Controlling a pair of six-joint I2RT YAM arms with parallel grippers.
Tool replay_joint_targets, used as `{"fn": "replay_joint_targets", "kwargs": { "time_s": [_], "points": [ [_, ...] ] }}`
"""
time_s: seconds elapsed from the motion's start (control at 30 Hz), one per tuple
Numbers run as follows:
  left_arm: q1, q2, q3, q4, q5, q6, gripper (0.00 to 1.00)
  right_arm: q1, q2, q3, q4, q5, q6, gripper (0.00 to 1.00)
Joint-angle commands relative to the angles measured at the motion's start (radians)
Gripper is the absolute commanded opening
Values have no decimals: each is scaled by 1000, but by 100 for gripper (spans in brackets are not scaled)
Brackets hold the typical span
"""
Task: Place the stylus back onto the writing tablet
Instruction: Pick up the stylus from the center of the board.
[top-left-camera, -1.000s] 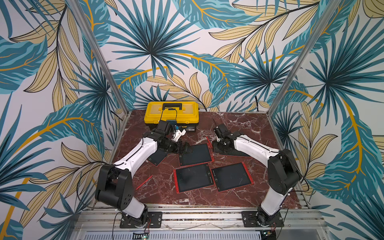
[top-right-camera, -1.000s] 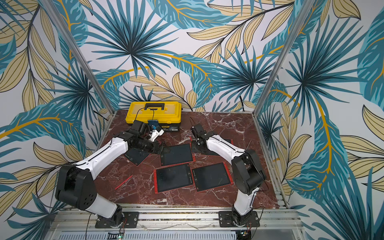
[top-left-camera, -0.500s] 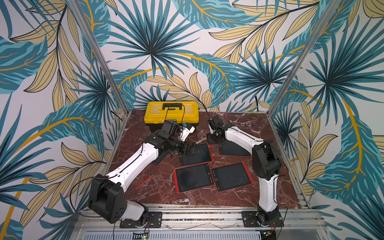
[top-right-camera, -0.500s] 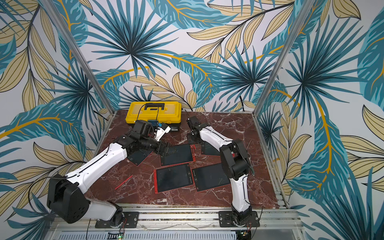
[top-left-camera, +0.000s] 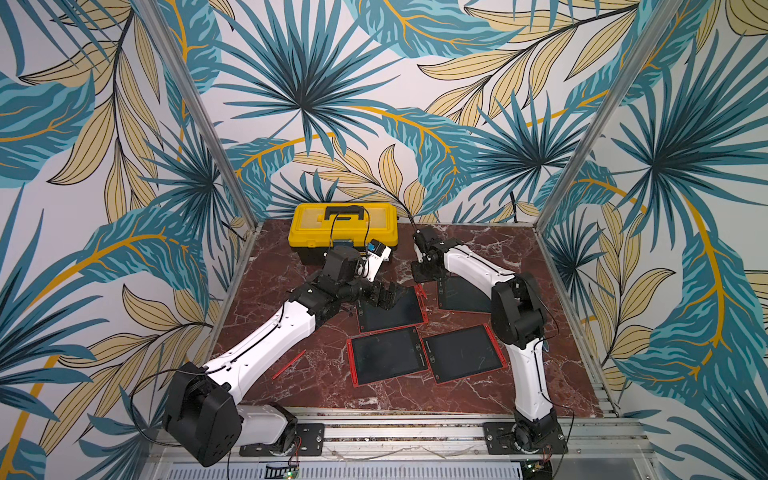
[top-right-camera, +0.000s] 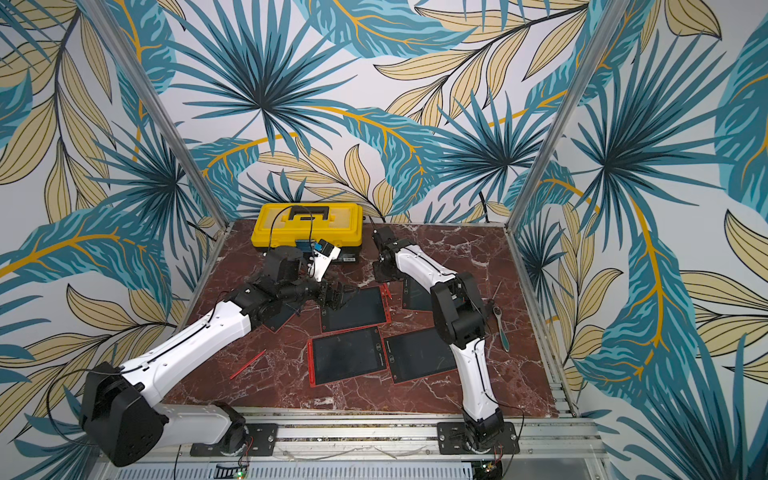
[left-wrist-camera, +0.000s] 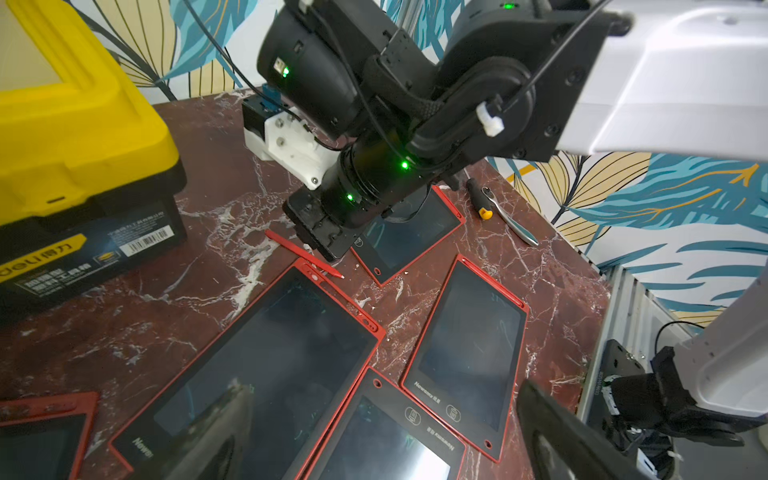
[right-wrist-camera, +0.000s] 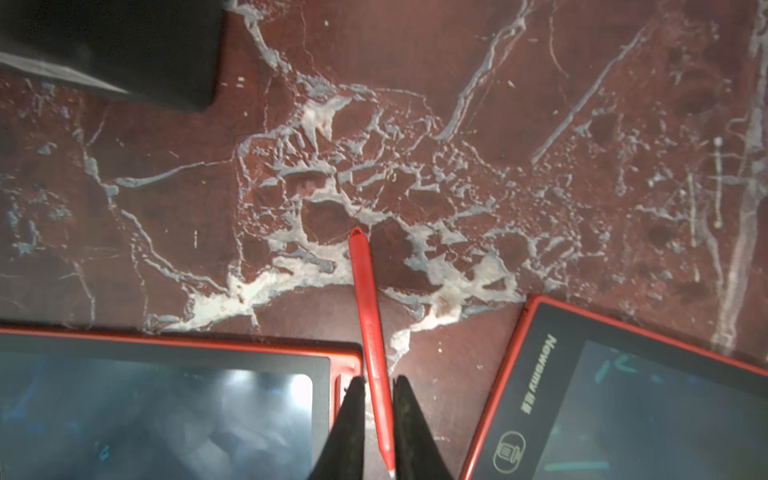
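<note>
While straddling the red stylus (right-wrist-camera: 365, 291) with the right gripper (right-wrist-camera: 379, 382), sits squarely in the pick-up step, nothing lifted yet. Finds the stylus flat on the marble table (right-wrist-camera: 540, 124), pointed end running back between the fingers (right-wrist-camera: 353, 419) toward the palm, blunt end reaching out ahead of the tips. Shows those fingers drawn nearly together around the shaft, a sliver of gap on one side; cannot tell whether truly pinching or only flanking. Puts the nearest writing tablet (right-wrist-camera: 187, 337) just outside one finger, red frame right alongside the shaft, and a second tablet (right-wrist-camera: 623, 395) near the opposite finger, a strip of bare marble between. Has the left gripper (top-left-camera: 386, 296) spread wide, nothing between its fingers, hovering above that same nearest tablet. Calls next, most likely, for finishing the squeeze, lifting straight up to avoid rolling or skidding the thin shaft, then shifting sideways past the frame-side finger and lowering parallel to the tablet's edge before letting go.
</note>
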Motion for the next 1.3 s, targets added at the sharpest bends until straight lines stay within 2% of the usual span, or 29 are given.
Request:
{"fn": "replay_joint_targets", "kwargs": {
  "time_s": [0.0,0.7,1.27],
  "points": [
    [-10,-26,-9,19,-56,53,100,-1,40,24,-37,-14,-11,16],
    [-10,-34,-15,9,-54,78,100,-1,115,63,-50,5,-20,16],
    [-12,-25,-11,3,-43,83,100,-1,80,-6,-42,78,-24,6]
  ]
}}
